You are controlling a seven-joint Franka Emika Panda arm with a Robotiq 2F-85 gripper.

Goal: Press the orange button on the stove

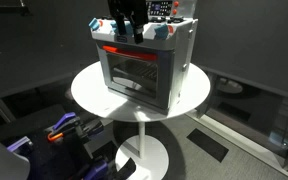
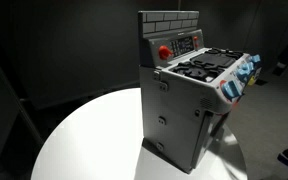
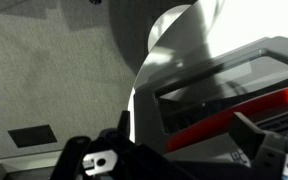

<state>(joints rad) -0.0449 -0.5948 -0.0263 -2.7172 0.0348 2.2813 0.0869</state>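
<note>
While the gripper point(image 1: 127, 30) hangs open at upper centre in front of the stove's top edge, we should close it; then push squarely into the orange button point(image 2: 165, 51).

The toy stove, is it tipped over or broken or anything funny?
Nothing looks broken or spilled. The stove stands upright on the round white table, with its glass door shut. The only small oddity is that it sits off-centre, nearer one edge of the table than the middle.
</note>
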